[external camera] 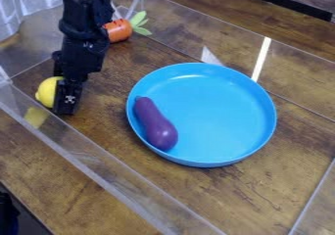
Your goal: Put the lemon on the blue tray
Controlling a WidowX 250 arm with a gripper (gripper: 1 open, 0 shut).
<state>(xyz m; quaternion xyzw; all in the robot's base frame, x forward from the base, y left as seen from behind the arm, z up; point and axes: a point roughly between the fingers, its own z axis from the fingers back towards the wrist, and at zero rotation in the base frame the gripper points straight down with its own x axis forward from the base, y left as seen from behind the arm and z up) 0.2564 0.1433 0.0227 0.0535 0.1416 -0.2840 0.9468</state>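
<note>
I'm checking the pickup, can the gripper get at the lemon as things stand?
Probably yes: the gripper is already down at the lemon, with nothing between them; a firm hold isn't clear.

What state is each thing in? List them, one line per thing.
lemon: on the wooden table, outside the tray, at the gripper's tip
blue tray: flat on the table, holds only the eggplant
eggplant: lying in the tray by its left rim
carrot: lying on the table behind the arm
gripper: down beside the lemon; a grip cannot be told
</note>
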